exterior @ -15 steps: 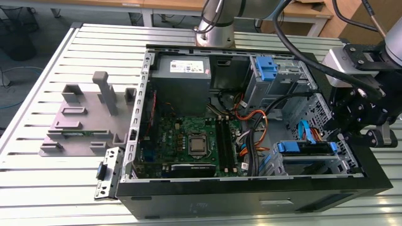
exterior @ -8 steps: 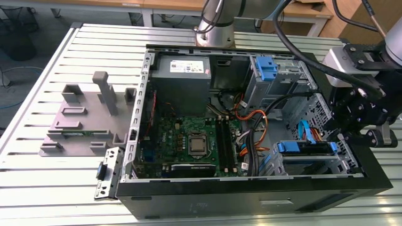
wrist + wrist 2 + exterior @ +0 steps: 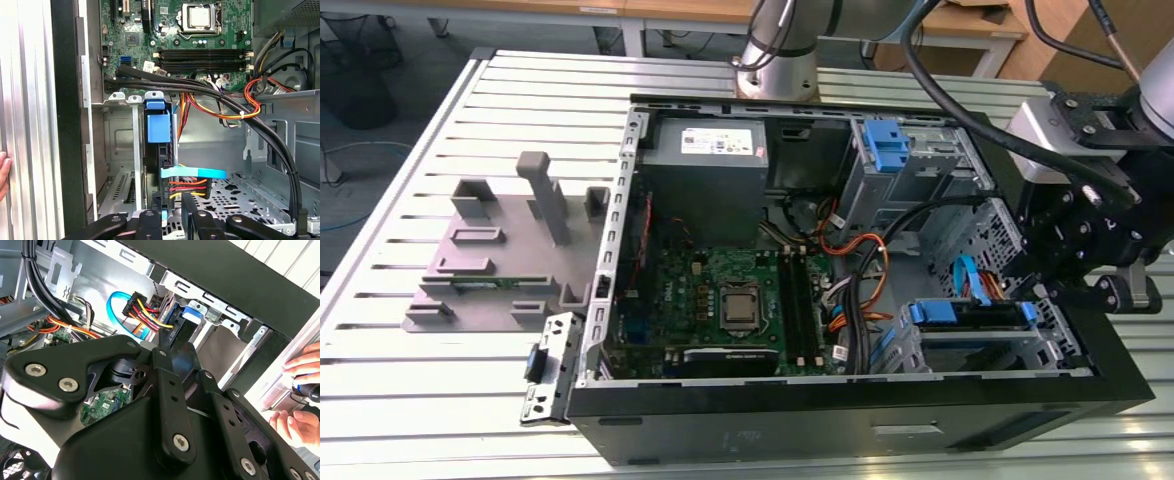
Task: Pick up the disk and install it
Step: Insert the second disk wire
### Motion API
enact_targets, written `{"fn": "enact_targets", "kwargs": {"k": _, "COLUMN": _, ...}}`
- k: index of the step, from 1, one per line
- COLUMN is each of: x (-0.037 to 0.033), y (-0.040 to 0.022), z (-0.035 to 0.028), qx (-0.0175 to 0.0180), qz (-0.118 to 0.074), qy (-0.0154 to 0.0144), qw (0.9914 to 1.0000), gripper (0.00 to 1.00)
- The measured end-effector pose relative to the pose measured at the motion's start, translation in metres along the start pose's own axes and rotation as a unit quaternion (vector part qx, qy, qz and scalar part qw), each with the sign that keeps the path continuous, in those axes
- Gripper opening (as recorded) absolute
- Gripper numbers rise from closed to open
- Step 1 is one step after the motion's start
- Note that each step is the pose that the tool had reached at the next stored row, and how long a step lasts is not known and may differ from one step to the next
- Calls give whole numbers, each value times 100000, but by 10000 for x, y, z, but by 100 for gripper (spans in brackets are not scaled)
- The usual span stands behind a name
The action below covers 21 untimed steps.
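The disk (image 3: 159,165) stands on edge in a slot of the metal drive cage (image 3: 125,150), its blue carrier tab at the far end. My gripper (image 3: 170,217) sits at the disk's near end, a black finger on each side, not yet shut on it. In the second wrist view the gripper (image 3: 167,347) reaches the dark disk (image 3: 181,332) just below the case rim. The exterior view places the gripper (image 3: 1047,295) at the case's right wall, beside the blue-framed disk (image 3: 967,313) in the cage.
A blue ribbon cable (image 3: 192,173) and red-yellow power wires (image 3: 187,187) hang beside the disk. A thick black cable bundle (image 3: 230,107) crosses above the cage. A person's hand (image 3: 302,365) rests outside the case. Motherboard (image 3: 720,290), grey power supply (image 3: 707,140), grey fixture (image 3: 494,250).
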State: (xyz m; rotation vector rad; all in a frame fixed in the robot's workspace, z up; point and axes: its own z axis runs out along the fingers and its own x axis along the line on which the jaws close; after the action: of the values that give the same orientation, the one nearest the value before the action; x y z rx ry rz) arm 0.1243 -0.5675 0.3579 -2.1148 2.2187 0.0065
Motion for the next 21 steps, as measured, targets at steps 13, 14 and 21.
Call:
{"fn": "enact_targets", "kwargs": {"k": 13, "x": 1, "y": -6, "z": 3, "qx": -1160, "qz": 54, "qy": 53, "qw": 99993, "gripper": 11}}
{"fn": "enact_targets", "kwargs": {"k": 14, "x": 0, "y": -10, "z": 4, "qx": -1989, "qz": 108, "qy": 100, "qw": 99980, "gripper": 11}}
{"fn": "enact_targets", "kwargs": {"k": 21, "x": -1, "y": -26, "z": 8, "qx": -4133, "qz": 228, "qy": 204, "qw": 99914, "gripper": 11}}
